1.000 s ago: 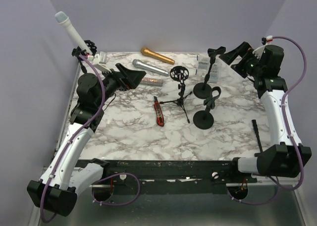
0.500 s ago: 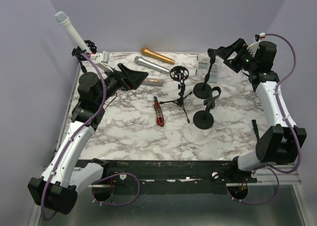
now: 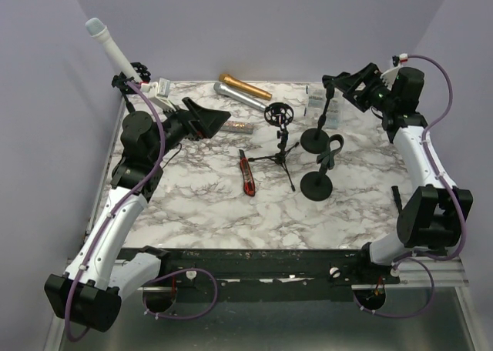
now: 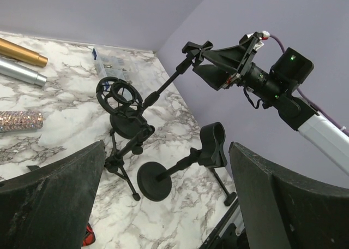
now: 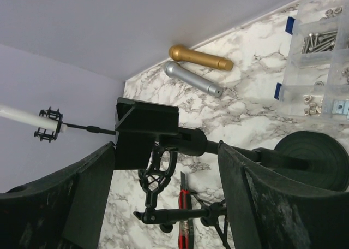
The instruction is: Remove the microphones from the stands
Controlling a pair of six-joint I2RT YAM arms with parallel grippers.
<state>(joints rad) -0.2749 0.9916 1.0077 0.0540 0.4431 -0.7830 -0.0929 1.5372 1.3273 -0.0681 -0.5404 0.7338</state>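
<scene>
Fingers (image 4: 52,197) of left gripper (image 3: 209,114) spread wide with nothing between them, hovering over the left-rear part of the marble table (image 3: 200,201). Right gripper (image 3: 348,83) fingers (image 5: 60,200) partly apart, straddling the top clip (image 5: 146,130) of a round-base stand (image 3: 316,139). Clip sits close to one finger, can't tell if touching, no firm grip visible.

White microphone (image 3: 108,47) is clipped in the corner stand (image 3: 127,81) at the far-left rear corner. It is tilted up and to the left, head uppermost, well apart from both grippers.

Glitter microphone (image 3: 239,126) lies flat just beside the left gripper. Silver microphone (image 3: 245,97) and gold microphone (image 3: 244,85) lie side by side at rear centre. Tripod stand (image 3: 279,135) with a ring mount stands mid-table, with a red box cutter (image 3: 247,174) lying near its left leg. Second round-base stand (image 3: 316,183) stands in front of the first, its clip tilted. Clear screw boxes (image 3: 316,101) sit at the rear right, behind the first round base.
</scene>
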